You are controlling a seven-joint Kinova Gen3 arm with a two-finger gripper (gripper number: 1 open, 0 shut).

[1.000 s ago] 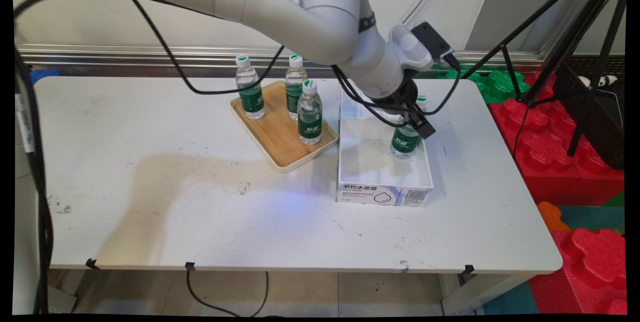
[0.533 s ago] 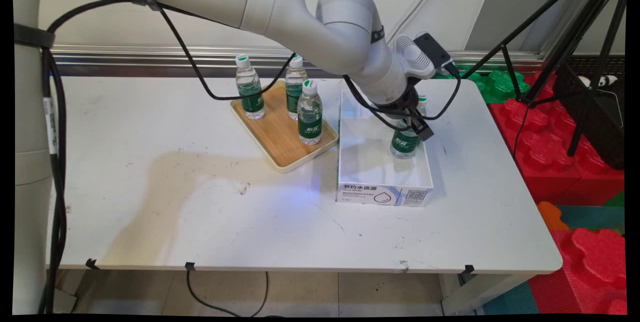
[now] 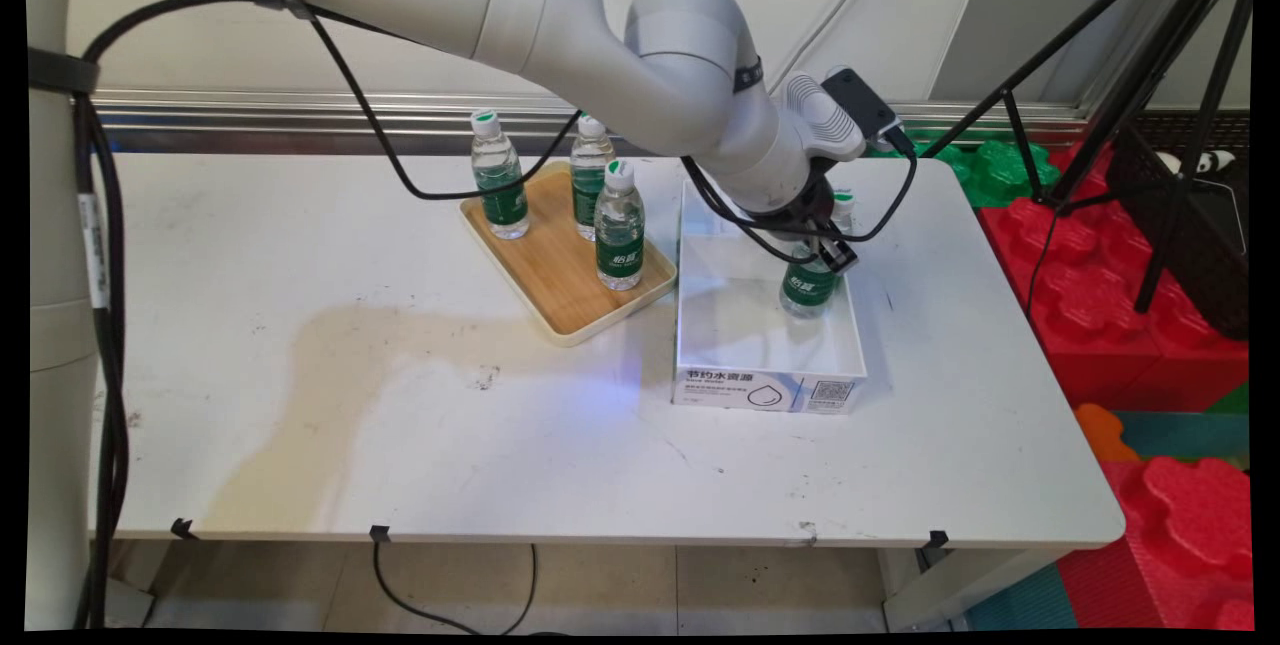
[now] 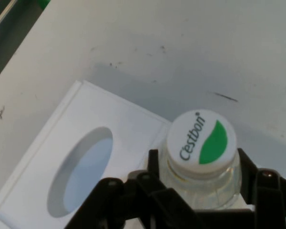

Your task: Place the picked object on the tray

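Note:
A clear water bottle [image 3: 808, 287] with a green label stands upright in the right half of an open white box [image 3: 765, 387]. My gripper [image 3: 826, 251] comes down on it from above and is shut on its neck. In the hand view the white cap with a green leaf [image 4: 201, 138] sits between my two black fingers [image 4: 153, 160], and my gripper [image 4: 198, 162] hugs the clear shoulder below it. A white flap of the box with an oval hole [image 4: 47, 162] lies to the left. Behind my hand, the cap of the held bottle [image 3: 845, 205] shows.
A wooden tray [image 3: 560, 280] left of the box holds three upright water bottles [image 3: 619, 230]. Black cables hang from the arm over the tray's far side. Tripod legs [image 3: 1150, 125] and red foam blocks [image 3: 1120, 305] stand off the table's right edge.
The arm's upper links have swung in from the left and the wrist has tilted a little. The gripper stays at the bottle's neck and has shifted slightly left; the bottle still stands in the box.

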